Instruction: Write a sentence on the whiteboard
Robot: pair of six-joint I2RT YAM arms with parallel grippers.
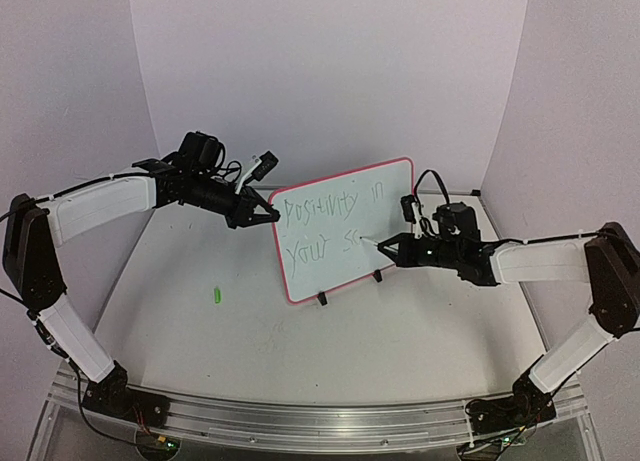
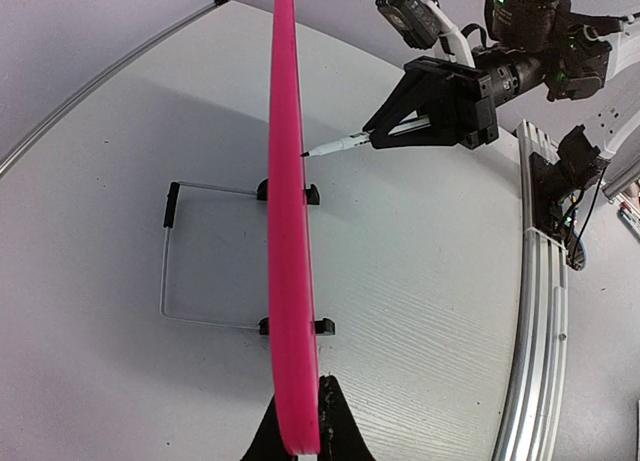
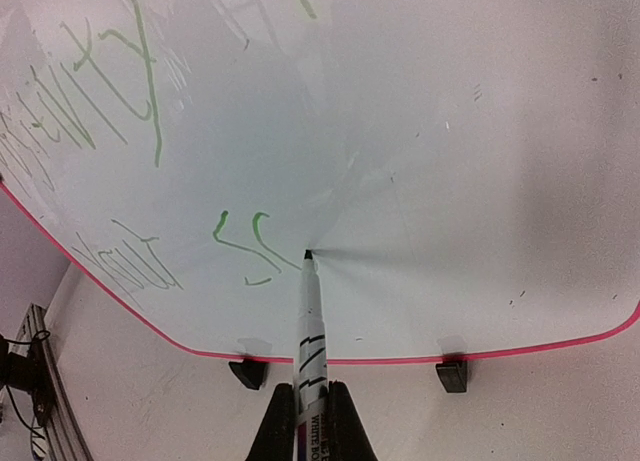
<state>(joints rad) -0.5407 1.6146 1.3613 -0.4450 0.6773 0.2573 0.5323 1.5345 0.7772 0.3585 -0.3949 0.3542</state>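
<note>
**Board braced, marker on the second line**

At the lower left of the top view a small green piece (image 1: 215, 295), probably the marker's cap, lies alone on the table (image 1: 300, 351), well apart from the work.

Above and to its right, the left gripper (image 1: 268, 217) is clenched on the left edge of the board (image 1: 330, 271). In the left wrist view its fingers (image 2: 335, 421) straddle the pink rim at the bottom of the frame. This grip looks meant to brace the board. It stands tilted back on two black feet (image 3: 452, 374) and a thin wire stand (image 2: 165, 271), so pen pressure could otherwise push it back or slide it.

The board sits at the centre of the top view, its face turned towards the right arm. The sentence (image 1: 320, 209) is in thin green strokes. The top line reads roughly "POSITIVITY IN". The lower line gets as far as "YOUR S" and one more stroke, so I judge the last word to be unfinished.

Right of those strokes, the marker (image 3: 309, 321) meets the white surface. Its dark tip appears to touch the board just beside the last stroke, near the middle of the right wrist view. The marker points almost straight at the board, which would let the tip press squarely.

At the right, the right gripper (image 1: 388, 247) is closed on the marker's barrel, with its fingers (image 3: 275, 431) on either side of the label. The arm reaches in low from the right edge of the frame, which leaves the text written so far uncovered.
</note>
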